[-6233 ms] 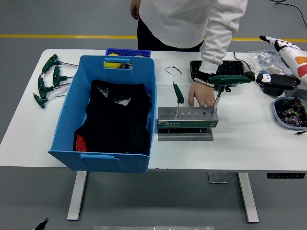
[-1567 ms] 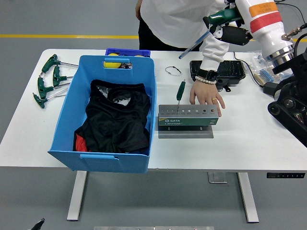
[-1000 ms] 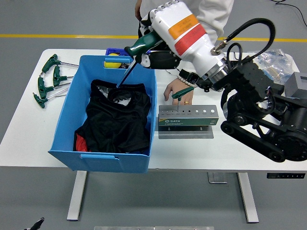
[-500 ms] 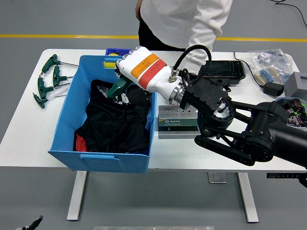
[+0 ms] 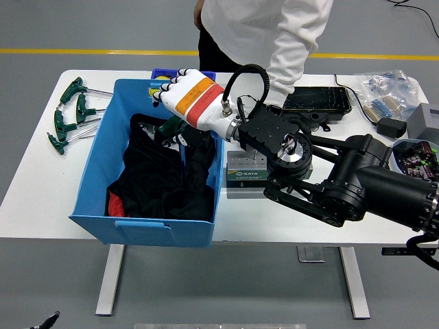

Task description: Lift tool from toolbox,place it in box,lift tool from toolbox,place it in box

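Head view | my right robot hand (image 5: 180, 92), white with an orange band, reaches over the blue plastic box (image 5: 152, 164) | green-handled T-shaped tool (image 5: 171, 127) sits just beneath its palm, above black cloth (image 5: 164, 171) | fingers: closure unreadable | left arm unseen

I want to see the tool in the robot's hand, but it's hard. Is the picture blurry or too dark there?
Head view: lighting is even and bright, shadows soft, nothing badly blurred. The right hand is sharp, but the green tool handle sits under it against black cloth in the blue box, so detail there is hard to make out.
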Available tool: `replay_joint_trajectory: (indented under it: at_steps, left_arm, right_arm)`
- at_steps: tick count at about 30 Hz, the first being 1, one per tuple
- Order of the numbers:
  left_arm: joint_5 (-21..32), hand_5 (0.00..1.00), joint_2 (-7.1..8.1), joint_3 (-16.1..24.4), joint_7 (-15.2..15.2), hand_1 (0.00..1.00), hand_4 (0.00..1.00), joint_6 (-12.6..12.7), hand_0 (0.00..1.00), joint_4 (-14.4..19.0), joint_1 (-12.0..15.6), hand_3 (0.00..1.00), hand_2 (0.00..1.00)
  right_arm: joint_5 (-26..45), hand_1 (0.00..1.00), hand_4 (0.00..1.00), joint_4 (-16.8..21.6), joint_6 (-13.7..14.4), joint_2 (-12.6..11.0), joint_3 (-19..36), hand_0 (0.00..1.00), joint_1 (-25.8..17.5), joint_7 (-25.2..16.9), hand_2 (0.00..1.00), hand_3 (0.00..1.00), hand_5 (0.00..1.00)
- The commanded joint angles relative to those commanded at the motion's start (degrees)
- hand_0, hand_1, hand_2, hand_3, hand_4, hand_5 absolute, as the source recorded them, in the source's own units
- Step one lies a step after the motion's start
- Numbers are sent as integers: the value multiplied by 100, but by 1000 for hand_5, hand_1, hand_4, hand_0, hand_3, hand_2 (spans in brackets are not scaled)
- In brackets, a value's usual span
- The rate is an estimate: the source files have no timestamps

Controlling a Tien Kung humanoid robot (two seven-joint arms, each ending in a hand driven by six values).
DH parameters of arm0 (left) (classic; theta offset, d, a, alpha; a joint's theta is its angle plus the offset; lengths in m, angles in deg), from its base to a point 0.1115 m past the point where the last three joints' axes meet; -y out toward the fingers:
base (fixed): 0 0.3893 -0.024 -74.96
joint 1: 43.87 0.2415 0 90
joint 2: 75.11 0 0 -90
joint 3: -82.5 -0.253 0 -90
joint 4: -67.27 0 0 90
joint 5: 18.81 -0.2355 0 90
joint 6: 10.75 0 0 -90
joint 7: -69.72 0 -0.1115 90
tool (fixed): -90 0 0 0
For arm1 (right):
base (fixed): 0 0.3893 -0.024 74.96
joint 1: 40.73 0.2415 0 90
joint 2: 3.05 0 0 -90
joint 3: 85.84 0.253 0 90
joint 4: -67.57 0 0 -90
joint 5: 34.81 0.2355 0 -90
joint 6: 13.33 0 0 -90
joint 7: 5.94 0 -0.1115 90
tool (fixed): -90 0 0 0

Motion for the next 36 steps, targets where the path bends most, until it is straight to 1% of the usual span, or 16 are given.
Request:
replay_joint_trajectory:
  at_steps: [9,10,15,16,19,21,22,24,27,28,34,35,36]
  left_arm:
    - [-3,585,-5,30,-1,800,717,3,780,0,5,723,812]
    - [-7,585,-7,40,-3,801,717,3,780,0,9,723,812]
    - [-29,585,-14,71,-11,801,717,6,780,0,31,723,812]
    - [-30,585,-15,72,-12,800,717,6,780,0,34,723,812]
    - [-24,585,-17,81,-11,800,717,7,780,0,44,723,812]
    - [-26,585,-17,90,-9,800,717,7,780,0,49,723,812]
    - [-23,585,-18,97,-8,801,717,7,778,0,54,723,811]
    - [-34,585,-22,109,-12,801,717,7,778,0,60,723,811]
    - [-31,585,-25,103,-14,801,717,5,778,0,67,723,811]
    - [-29,585,-29,103,-16,801,717,7,780,0,70,723,813]
    - [9,585,-33,73,-12,801,717,5,780,0,68,723,813]
    - [14,585,-35,75,-11,800,717,6,780,0,68,723,812]
    - [22,585,-36,73,-10,800,717,7,780,0,67,723,812]
  right_arm:
    - [82,990,935,-9,-36,-140,120,998,-65,-45,998,939,418]
    - [79,981,921,-11,-48,-155,144,998,-77,-33,997,920,416]
    - [124,981,921,-18,-141,-271,232,998,-138,-18,997,920,416]
    - [143,959,935,-18,-184,-315,257,998,-156,-28,961,874,436]
    - [255,959,935,-10,-373,-438,322,998,-202,-85,961,874,436]
    - [391,959,935,4,-543,-564,379,998,-255,-121,961,874,436]
    - [471,866,959,2,-624,-622,413,985,-287,-139,861,800,460]
    - [605,866,959,-7,-757,-698,479,985,-341,-165,861,800,460]
    - [718,866,959,-26,-877,-775,554,985,-411,-179,861,800,460]
    - [734,724,944,-53,-913,-797,570,911,-432,-177,710,548,460]
    - [791,724,944,-204,-1062,-880,553,911,-507,-157,710,548,460]
    - [806,661,946,-231,-1099,-894,532,893,-531,-158,645,481,468]
    - [817,661,946,-252,-1126,-905,512,893,-553,-159,645,481,468]
